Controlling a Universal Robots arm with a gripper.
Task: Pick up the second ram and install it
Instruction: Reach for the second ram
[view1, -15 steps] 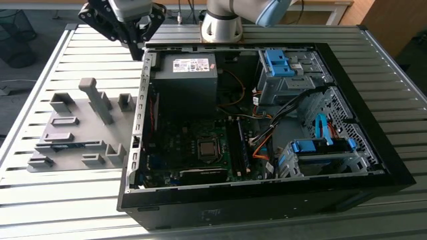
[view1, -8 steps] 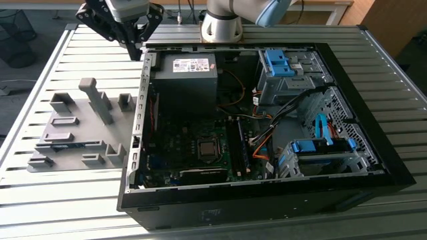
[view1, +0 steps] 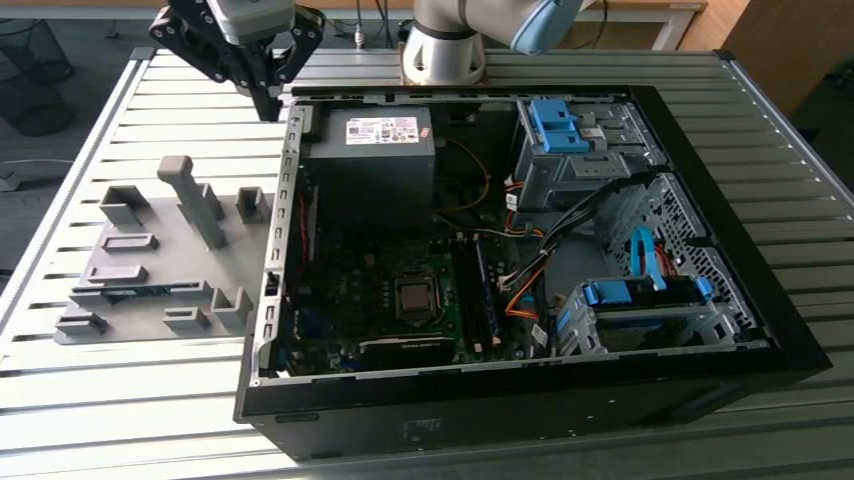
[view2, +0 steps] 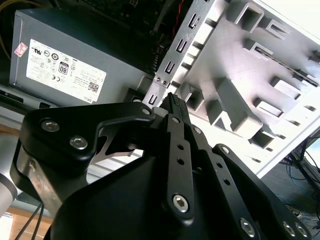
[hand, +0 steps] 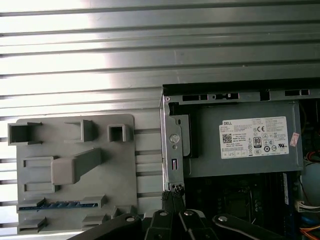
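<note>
The second ram (view1: 134, 292) is a thin blue stick lying in a slot of the grey holder tray (view1: 147, 215), on the table at the exterior view's left of the open computer case (view1: 534, 240). In the first wrist view the second ram (hand: 60, 205) shows as a blue strip low in the tray (hand: 125, 165). My gripper (view1: 268, 104) hangs above the table by the case's rear corner, well apart from the ram. Its fingertips (view2: 172, 101) meet with nothing between them, so it is shut and holds nothing. In the first wrist view the gripper (hand: 172, 196) points at the case's edge.
The grey power supply (view1: 376, 150) with a white label fills the case's rear corner near the gripper. The motherboard (view1: 400, 290), orange and black cables (view1: 527, 280) and blue drive-bay latches (view1: 554, 125) lie inside. The tray carries upright grey blocks (view1: 194, 195). The slatted metal table (view1: 134, 400) surrounds everything.
</note>
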